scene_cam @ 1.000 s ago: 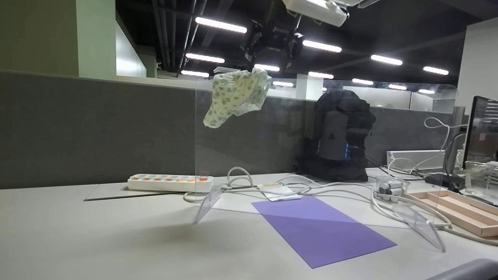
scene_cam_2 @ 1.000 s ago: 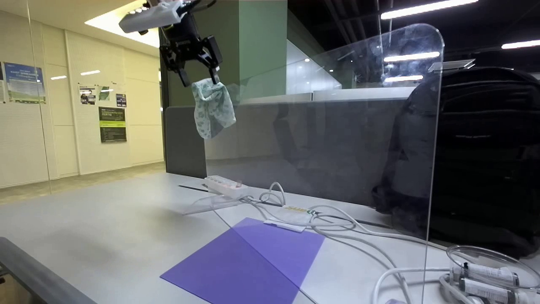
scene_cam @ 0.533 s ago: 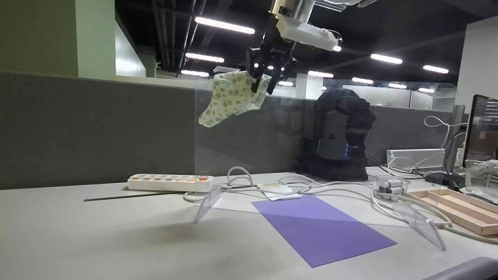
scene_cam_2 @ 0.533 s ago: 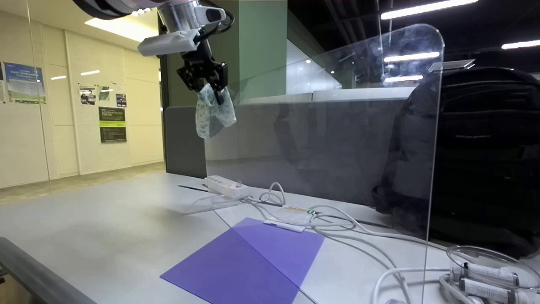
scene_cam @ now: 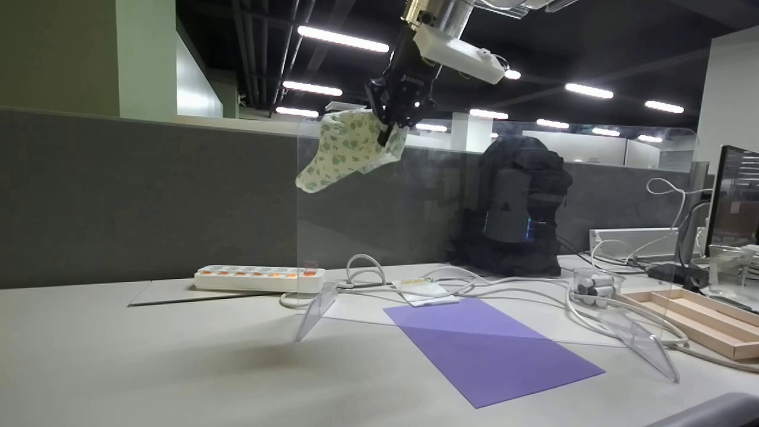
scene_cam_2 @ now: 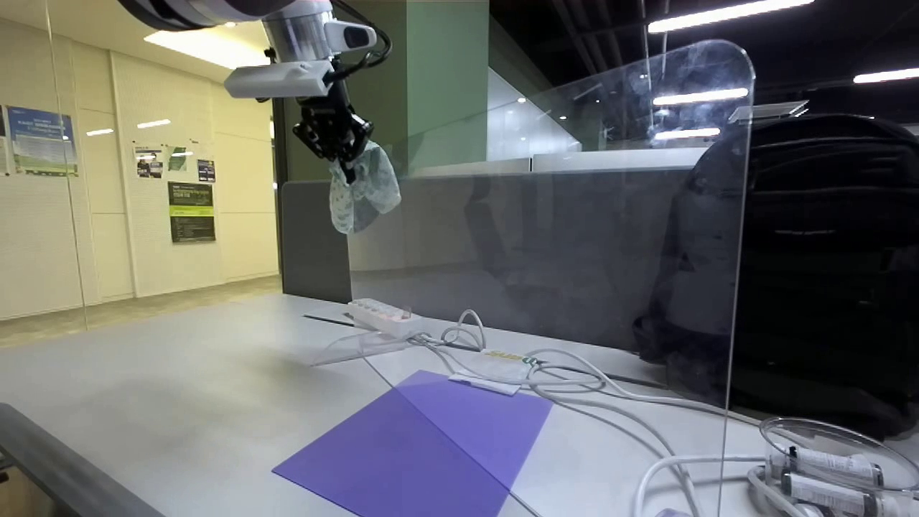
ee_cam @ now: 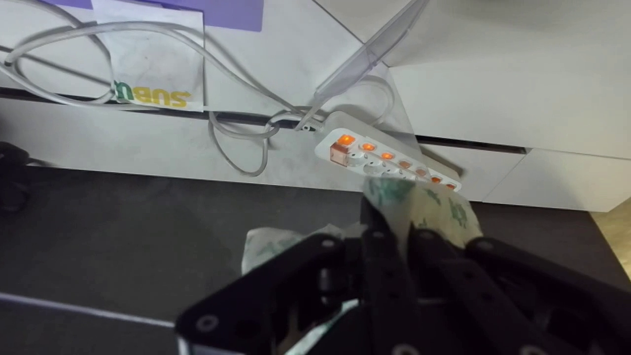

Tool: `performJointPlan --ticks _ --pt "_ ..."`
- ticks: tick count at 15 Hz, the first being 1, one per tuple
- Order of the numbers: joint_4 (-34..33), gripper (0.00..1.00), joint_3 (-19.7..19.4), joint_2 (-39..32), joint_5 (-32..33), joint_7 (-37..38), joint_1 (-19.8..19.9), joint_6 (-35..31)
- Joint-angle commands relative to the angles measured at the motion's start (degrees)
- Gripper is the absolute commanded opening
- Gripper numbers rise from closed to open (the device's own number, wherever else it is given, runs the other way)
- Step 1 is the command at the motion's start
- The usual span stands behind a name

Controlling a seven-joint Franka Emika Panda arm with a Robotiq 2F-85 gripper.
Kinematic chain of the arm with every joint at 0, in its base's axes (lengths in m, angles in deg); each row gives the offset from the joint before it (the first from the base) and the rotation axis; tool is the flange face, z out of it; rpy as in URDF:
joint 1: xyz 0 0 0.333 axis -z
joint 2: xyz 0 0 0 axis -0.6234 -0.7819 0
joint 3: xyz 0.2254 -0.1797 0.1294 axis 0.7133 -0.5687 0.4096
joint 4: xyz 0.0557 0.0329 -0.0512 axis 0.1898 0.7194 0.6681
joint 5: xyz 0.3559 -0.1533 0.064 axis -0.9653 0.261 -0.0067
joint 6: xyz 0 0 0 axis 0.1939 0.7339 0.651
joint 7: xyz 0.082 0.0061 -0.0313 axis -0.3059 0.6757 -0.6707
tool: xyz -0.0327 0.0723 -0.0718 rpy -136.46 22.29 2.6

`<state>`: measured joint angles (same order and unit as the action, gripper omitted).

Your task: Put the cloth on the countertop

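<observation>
I have the cloth (scene_cam: 344,142) between my jaws at an upper corner of the panel (scene_cam: 427,204), above the surface (scene_cam: 118,362). In an exterior view, the power strip (scene_cam: 255,281) lies left, its right end behind the panel; the backpack (scene_cam: 519,204) stands behind it, before the partition (scene_cam: 166,204). The panel's lower edge crosses the sheet (scene_cam: 486,356); the packet (scene_cam: 426,290) overlaps the sheet's far edge, under the cable (ee_cam: 135,26). To the right, bottles (scene_cam_2: 836,465) lie in the cup (scene_cam_2: 854,439), beside the tray (scene_cam: 714,344).
</observation>
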<state>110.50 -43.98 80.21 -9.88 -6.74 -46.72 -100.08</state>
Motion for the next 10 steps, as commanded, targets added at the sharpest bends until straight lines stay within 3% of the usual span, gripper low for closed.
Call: performJointPlan --ticks 1,8,9,10 --pt "-0.13 0.01 -1.13 1.03 -3.75 -4.35 -3.74 4.55" --pt "1.63 0.01 2.05 1.01 -4.11 -6.31 -6.75 13.2" --pt "1.63 0.29 2.47 0.78 -3.81 -6.06 -6.74 14.11" --pt "1.73 0.3 2.97 0.68 -3.54 -5.73 -6.65 14.55"
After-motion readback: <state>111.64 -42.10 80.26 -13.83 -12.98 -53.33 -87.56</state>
